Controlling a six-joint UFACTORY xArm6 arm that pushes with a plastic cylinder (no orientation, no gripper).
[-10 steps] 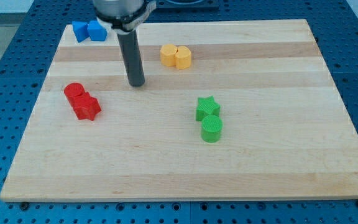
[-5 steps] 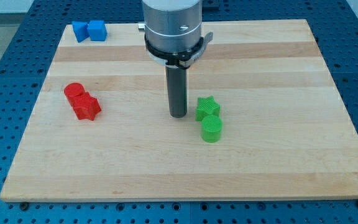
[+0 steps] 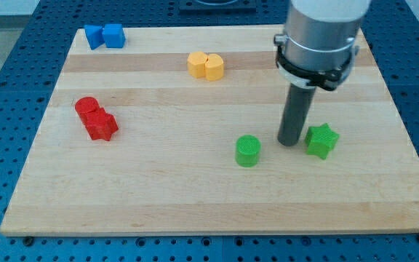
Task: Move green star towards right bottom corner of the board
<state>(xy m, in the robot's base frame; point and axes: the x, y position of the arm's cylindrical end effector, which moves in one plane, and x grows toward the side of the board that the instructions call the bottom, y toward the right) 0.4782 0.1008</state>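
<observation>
blue blocks touching, upper left of frame | red blocks touching, left | yellow blocks touching, upper centre | green cylinder lower centre | my tip between cylinder and star, just left of star; rod only, no jaws | green star right of centre, lower half of board

Eight blocks sit on one wooden board: two blue blocks, two yellow blocks, two red blocks and two green. The green pair (the only one split apart) counts one green star and one green cylinder. There is one rod, with my tip at its end.
</observation>
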